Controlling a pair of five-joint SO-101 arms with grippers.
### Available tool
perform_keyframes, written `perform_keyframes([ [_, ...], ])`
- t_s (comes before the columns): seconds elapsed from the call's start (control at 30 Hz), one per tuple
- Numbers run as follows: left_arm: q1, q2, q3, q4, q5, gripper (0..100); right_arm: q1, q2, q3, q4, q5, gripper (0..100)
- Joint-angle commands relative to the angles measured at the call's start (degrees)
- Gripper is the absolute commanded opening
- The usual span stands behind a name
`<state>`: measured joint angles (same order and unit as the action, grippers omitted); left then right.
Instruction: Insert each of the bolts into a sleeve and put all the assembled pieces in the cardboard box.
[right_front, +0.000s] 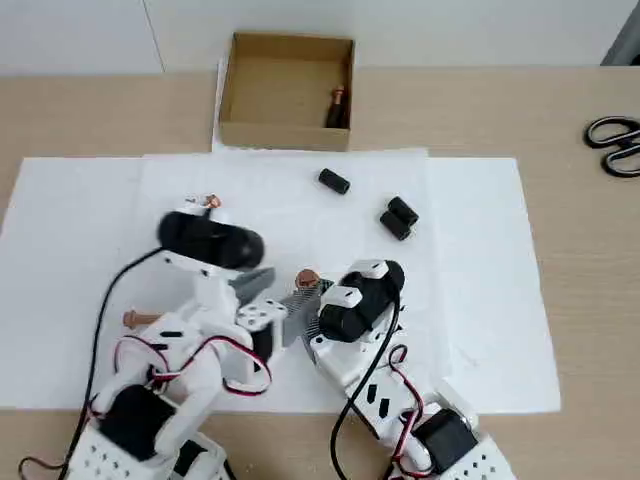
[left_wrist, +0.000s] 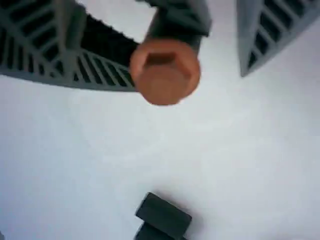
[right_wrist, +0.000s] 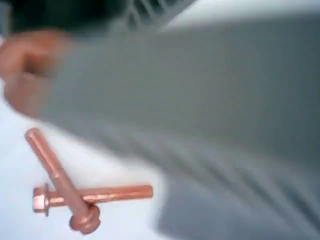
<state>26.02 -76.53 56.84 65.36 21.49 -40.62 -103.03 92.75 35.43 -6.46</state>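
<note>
**Bolt head raised between two grippers**

A loose bolt (right_front: 140, 319) lies on the paper (right_front: 480, 300) left of the left gripper (right_front: 258, 288), whose jaws stand wide apart. A bolt head (right_front: 307, 278) sits between it and the right gripper (right_front: 302, 302); I cannot tell that one's grip. Beyond lie sleeves (right_front: 398, 218). Farther off, the cardboard box (right_front: 240, 100) contains a sleeved bolt (right_front: 337, 108).

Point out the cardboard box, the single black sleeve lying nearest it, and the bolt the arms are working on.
cardboard box (right_front: 284, 134), high view, on its front wall.
sleeve (right_front: 334, 181), high view, middle of its side.
bolt (left_wrist: 165, 73), left wrist view, face of its hexagonal head.
</note>
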Motion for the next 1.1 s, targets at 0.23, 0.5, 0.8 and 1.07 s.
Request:
perform_keyframes([
  [0.23, -22.9, -0.5, -17.7, 19.3, -19.2, 21, 5.6, -0.7, 2.5, -0.5, -0.2, 0.4],
  [0.5, -36.6, -0.5, -18.2, 24.4, -30.9, 21, 18.9, -0.6, -6.9, 13.1, 3.7, 0.4],
  [0.8, -36.7, -0.5, -18.2, 24.4, -27.3, 21, 19.6, 22.5, -25.8, 1.5, 9.1, 0.4],
  [1.07, -36.7, -0.5, -16.5, 24.2, -27.3, 20, 19.6, 65.0, -55.8, -15.2, 9.1, 0.4],
])
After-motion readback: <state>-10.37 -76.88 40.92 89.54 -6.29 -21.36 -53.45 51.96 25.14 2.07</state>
